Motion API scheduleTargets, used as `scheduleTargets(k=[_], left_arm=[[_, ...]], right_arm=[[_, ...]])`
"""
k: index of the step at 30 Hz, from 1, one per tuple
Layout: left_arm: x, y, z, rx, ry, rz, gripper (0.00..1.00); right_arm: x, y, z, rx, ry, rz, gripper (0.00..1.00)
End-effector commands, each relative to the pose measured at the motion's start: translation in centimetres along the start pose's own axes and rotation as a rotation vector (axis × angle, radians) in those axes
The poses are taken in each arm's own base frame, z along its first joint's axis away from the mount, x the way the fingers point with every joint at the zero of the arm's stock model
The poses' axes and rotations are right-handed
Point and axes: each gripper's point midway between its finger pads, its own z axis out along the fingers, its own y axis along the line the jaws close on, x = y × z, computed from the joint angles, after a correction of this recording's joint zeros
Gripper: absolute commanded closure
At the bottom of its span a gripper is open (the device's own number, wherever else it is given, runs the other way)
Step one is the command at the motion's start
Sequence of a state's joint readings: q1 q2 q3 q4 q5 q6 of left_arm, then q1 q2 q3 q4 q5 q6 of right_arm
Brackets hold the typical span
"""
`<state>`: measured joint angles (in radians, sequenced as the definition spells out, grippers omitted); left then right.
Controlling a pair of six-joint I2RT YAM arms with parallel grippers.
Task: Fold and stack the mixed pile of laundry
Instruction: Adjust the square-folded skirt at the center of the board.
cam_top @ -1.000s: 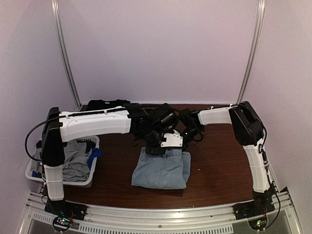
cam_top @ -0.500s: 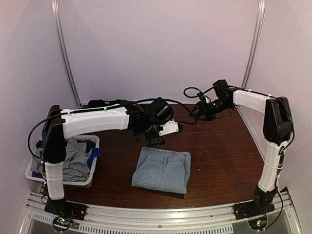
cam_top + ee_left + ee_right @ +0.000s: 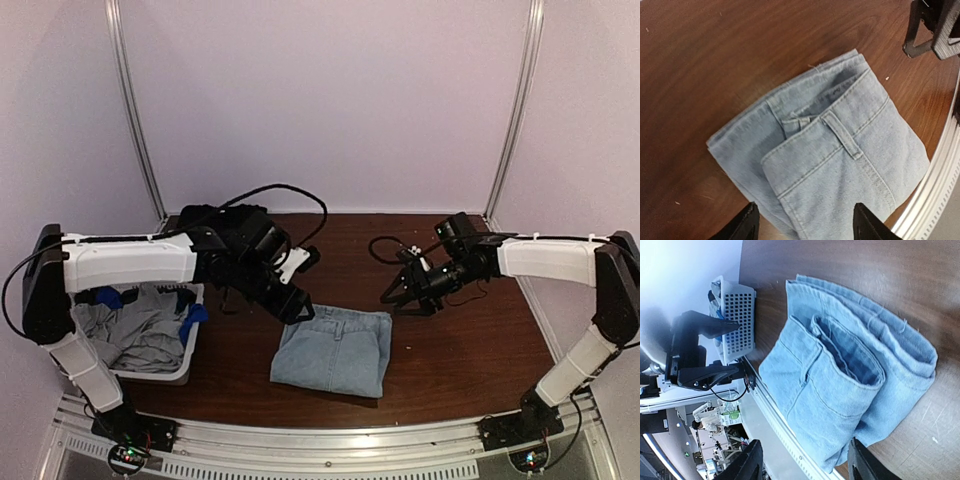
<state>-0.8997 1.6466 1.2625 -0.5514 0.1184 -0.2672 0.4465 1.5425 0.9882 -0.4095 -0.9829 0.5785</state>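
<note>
The folded denim (image 3: 332, 350) is laid flat on the table (image 3: 460, 350), near its front edge, with the left tool (image 3: 804, 226) and right tool (image 3: 802, 465) held apart and empty near its far corners, while grey and blue garments (image 3: 140, 335) are heaped in the basket (image 3: 186, 374) at left.
</note>
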Motion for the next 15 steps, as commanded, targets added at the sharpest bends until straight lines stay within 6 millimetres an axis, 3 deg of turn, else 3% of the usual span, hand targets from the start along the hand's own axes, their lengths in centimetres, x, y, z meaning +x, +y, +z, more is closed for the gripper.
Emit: scheduleTargets(k=[1, 8, 15], left_arm=[[0.2, -2.7, 2.2, 0.22, -0.031, -0.254, 0.35], [2.1, -2.4, 5.7, 0.227, 0.041, -0.331, 0.38], [2.7, -0.3, 5.9, 0.137, 0.051, -0.386, 0.37]], right_arm=[[1.4, -0.3, 1.5, -0.022, 0.031, 0.035, 0.42], [2.2, -2.4, 4.4, 0.035, 0.097, 0.066, 0.41], [3.3, -4.4, 6.7, 0.111, 0.158, 0.075, 0.41]])
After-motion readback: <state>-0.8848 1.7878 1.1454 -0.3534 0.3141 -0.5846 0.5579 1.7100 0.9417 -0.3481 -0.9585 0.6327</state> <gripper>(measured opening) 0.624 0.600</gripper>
